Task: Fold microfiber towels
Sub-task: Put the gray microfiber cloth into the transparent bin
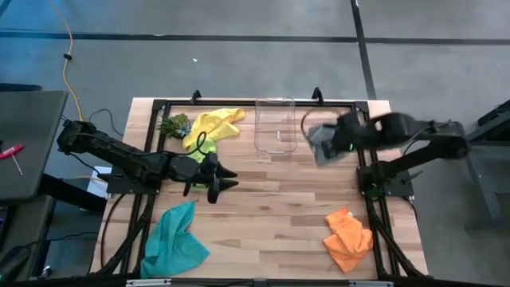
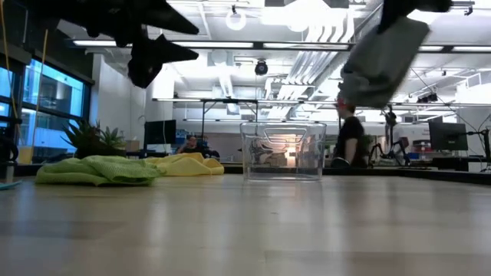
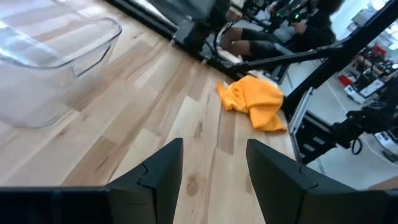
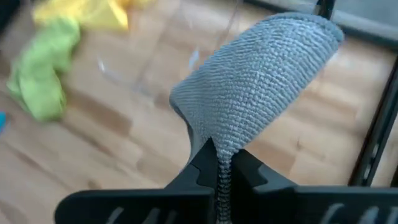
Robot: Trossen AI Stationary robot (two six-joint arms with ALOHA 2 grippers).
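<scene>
I have the right pincer [image 4: 222,163] clamped shut on the grey towel [image 4: 261,93], which hangs lifted in the air just beside the clear plastic box [image 1: 275,125], on the side toward the right arm's base. The cloth droops in a loose fold from the pinch, so I judge it light, limp and in no way able to hold a shape by itself; its nubby weave should give the fingers good friction, with little risk of slipping. The left pincer [image 3: 211,174] hovers above the bare wood of the tabletop [image 1: 271,199] in front of the box, its fingers parted with nothing between them. The other cloths lie crumpled: the yellow towel [image 1: 217,123] just beside the box on its far-from-grey side, the lime green towel [image 4: 40,74] next to the yellow one and, from the low view, seemingly touching it, the teal towel [image 1: 175,239] well away from the box at the near left corner, and the orange towel [image 1: 349,235] well away at the near right corner. To fold the grey one I would want it spread flat first, then take it by a corner or along an edge, since a grab in the middle only bunches it. A small leafy clump [image 1: 175,125] sits beyond the yellow towel from the box.
</scene>
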